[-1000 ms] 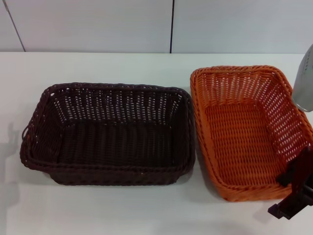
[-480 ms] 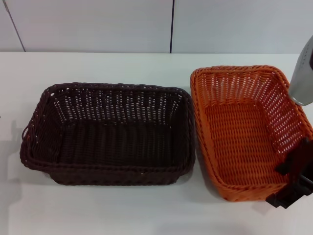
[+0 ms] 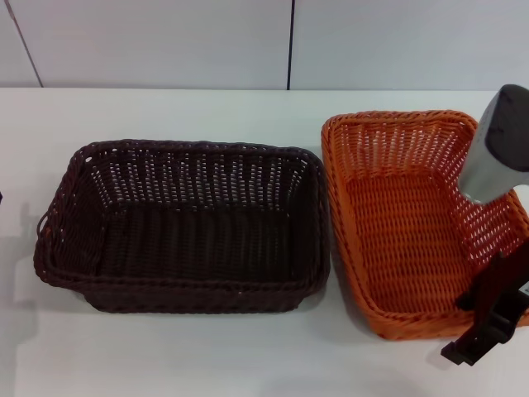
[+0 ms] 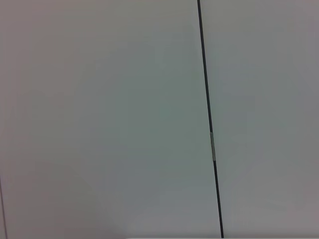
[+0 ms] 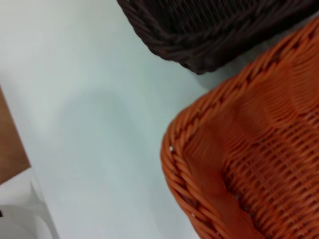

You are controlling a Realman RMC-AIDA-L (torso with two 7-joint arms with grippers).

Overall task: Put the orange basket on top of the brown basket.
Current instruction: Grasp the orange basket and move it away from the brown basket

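Note:
The orange basket (image 3: 405, 240) stands on the right of the white table, upright and empty. The brown basket (image 3: 190, 240) stands just to its left, also empty, with a narrow gap between them. My right gripper (image 3: 488, 318) is at the orange basket's near right corner. One dark finger (image 3: 493, 283) is inside the basket and the other (image 3: 471, 343) is outside, with the rim between them. The jaws look open. The right wrist view shows a corner of the orange basket (image 5: 249, 164) close up, with the brown basket's (image 5: 209, 30) rim beyond. The left gripper is out of view.
The white table (image 3: 207, 356) runs to a pale panelled wall (image 3: 165, 41) at the back. The left wrist view shows only that wall with a dark seam (image 4: 209, 124). My right forearm (image 3: 496, 149) hangs over the orange basket's right side.
My right arm has swung left over the orange basket, and its gripper has shifted left along the near right corner. Both baskets stay where they were.

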